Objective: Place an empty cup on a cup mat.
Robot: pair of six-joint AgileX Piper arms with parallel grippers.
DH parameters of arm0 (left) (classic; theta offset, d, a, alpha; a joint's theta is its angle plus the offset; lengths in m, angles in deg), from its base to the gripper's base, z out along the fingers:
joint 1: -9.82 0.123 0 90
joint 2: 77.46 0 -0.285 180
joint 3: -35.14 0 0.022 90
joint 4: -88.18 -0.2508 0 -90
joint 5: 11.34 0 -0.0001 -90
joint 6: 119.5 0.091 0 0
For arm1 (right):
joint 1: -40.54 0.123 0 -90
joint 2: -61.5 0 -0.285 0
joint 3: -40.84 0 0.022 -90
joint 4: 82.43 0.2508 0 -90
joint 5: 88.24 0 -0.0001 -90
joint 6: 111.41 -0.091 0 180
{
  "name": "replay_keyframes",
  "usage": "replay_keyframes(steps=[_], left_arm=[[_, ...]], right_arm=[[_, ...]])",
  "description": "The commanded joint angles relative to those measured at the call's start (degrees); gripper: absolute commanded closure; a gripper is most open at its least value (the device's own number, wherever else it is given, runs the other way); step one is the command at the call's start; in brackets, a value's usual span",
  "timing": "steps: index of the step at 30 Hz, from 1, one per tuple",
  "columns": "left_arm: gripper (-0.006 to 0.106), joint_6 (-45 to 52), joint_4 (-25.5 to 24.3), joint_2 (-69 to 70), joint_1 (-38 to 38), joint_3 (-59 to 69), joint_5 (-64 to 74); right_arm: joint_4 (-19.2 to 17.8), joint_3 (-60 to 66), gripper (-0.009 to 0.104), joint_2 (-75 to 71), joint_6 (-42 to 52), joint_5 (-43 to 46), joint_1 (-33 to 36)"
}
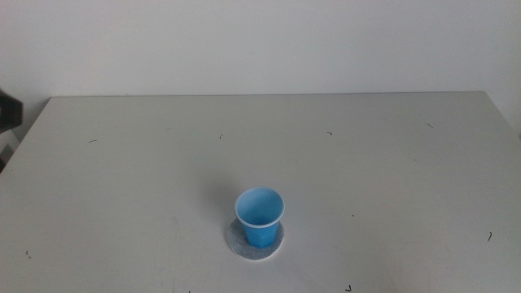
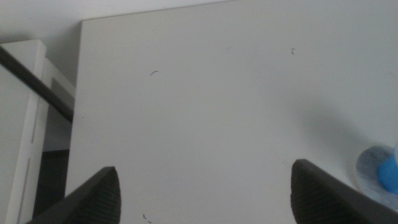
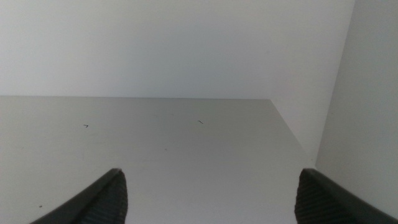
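Observation:
The blue cup [image 1: 260, 217] stands upright on the grey round cup mat [image 1: 241, 243] near the front middle of the table in the middle view. Its inside looks empty. Only the tip of my left gripper shows at the left edge of the middle view. In the left wrist view my left gripper [image 2: 205, 196] is open over bare table, with the edge of the cup mat [image 2: 370, 168] and a bit of the cup [image 2: 390, 176] off to one side, apart from the jaws. In the right wrist view my right gripper [image 3: 208, 199] is open over bare table, with no cup or mat in sight.
The pale grey table [image 1: 366, 163] has only small dark specks on it. A white wall stands behind it. The dark object [image 1: 8, 110] at the far left of the middle view is the tip of my left gripper. The left wrist view shows the table's edge [image 2: 78, 93] with white furniture beside it.

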Motion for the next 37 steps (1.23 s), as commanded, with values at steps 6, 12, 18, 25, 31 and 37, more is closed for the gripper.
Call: replay_keyframes(steps=[6, 12, 18, 25, 31, 37], left_arm=[[-0.005, -0.13, -0.92, 17.69, 7.77, 17.94, -17.78], [-0.005, -0.19, -1.77, 30.46, 7.77, 35.08, -32.48], [-0.005, -0.93, -1.77, 41.19, 7.77, 48.7, -43.05], [-0.005, -3.8, -1.73, 49.38, 7.07, 57.45, -44.23], [-0.005, -3.92, -1.73, 54.42, 7.08, 61.94, -44.23], [-0.005, -3.92, -1.73, 54.31, 7.14, 62.47, -43.79]], right_arm=[[-0.52, -0.66, 0.001, -1.1, 0.49, 4.44, 0.11], [-0.52, -0.66, 0.001, -1.1, 0.49, 4.44, 0.11], [-0.52, -0.66, 0.001, -1.1, 0.49, 4.44, 0.11], [-0.52, -0.66, 0.001, -1.1, 0.49, 4.44, 0.11], [-0.52, -0.66, 0.001, -1.1, 0.49, 4.44, 0.11], [-0.52, -0.66, 0.001, -1.1, 0.49, 4.44, 0.11]])
